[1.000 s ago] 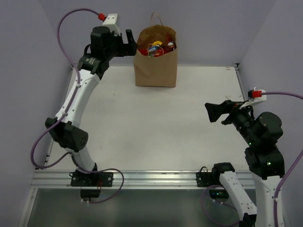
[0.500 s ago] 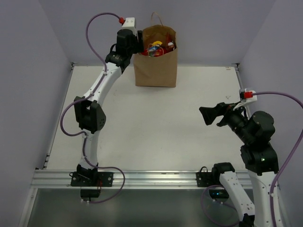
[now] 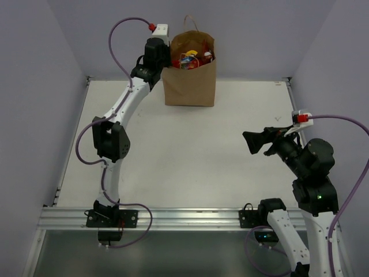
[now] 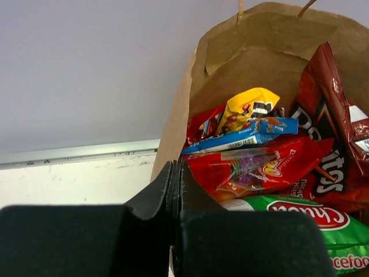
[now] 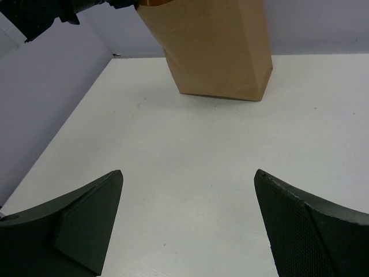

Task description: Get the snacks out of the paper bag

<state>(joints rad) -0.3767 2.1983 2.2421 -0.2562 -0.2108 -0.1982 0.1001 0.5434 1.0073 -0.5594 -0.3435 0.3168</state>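
Observation:
The brown paper bag point(image 3: 190, 83) stands upright at the back of the table, its mouth open. Inside lie the snacks point(image 3: 193, 57): a yellow packet point(image 4: 251, 104), a blue packet point(image 4: 248, 135), a red bag point(image 4: 259, 167), a dark red Doritos bag point(image 4: 328, 133) and a green-white bag point(image 4: 300, 222). My left gripper point(image 3: 166, 60) sits at the bag's left rim. In the left wrist view this gripper point(image 4: 176, 166) is shut on the bag's left wall point(image 4: 176, 130). My right gripper point(image 3: 253, 141) hovers open over the table's right side, and in its own view the right gripper point(image 5: 188, 173) faces the bag point(image 5: 213, 52) with nothing between its fingers.
Lilac walls close in the white table point(image 3: 184, 150) at the back and both sides. A metal rail point(image 3: 173, 218) with the arm bases runs along the near edge. The left arm reaches diagonally across the table's left half.
My left arm swung right to the bag and its gripper closed on the bag's left rim. The right arm shifted slightly forward and left, still open.

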